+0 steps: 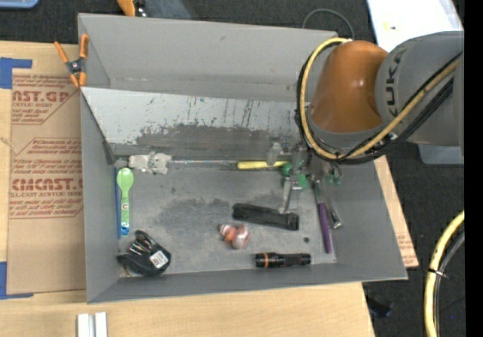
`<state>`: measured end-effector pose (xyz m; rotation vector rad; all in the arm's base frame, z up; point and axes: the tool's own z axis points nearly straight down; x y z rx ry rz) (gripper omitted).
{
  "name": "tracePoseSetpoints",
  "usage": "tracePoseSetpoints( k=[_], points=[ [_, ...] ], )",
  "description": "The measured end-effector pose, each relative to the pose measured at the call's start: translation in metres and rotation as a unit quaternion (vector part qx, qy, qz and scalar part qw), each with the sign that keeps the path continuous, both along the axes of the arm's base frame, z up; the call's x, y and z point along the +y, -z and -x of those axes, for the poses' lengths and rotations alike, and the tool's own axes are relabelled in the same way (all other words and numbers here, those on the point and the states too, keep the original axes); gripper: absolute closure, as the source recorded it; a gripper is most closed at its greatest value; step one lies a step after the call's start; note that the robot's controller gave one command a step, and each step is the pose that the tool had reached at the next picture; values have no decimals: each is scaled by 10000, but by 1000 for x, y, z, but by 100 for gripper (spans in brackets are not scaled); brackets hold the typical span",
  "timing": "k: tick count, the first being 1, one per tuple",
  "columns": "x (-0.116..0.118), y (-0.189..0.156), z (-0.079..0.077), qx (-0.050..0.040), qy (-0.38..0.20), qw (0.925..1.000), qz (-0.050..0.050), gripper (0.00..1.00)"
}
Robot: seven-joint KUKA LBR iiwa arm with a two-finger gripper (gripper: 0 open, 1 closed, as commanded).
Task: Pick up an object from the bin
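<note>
My gripper [290, 191] hangs low at the right of the bin, under the orange wrist cover. Right below it lies a black flat bar [264, 215], and the gripper is over the bar's right end. A purple pen [324, 227] lies just to the right of the gripper, pointing toward the front. Behind the gripper, a long thin tool with a yellow handle [256, 166] runs along the foot of the back wall. I cannot see anything held.
A small pink and white lump [235, 234] and a black marker [281, 259] lie near the front. A green and blue spoon-like stick [124, 200] and a black labelled gadget [144, 255] lie at the left. The arm covers the bin's right back corner.
</note>
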<state>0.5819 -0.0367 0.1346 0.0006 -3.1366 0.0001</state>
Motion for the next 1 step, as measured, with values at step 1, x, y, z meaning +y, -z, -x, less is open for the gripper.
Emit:
tracePoseSetpoints(
  k=[1],
  points=[
    [0, -5, -2, -37, -2, 10000, 3, 0]
  ],
)
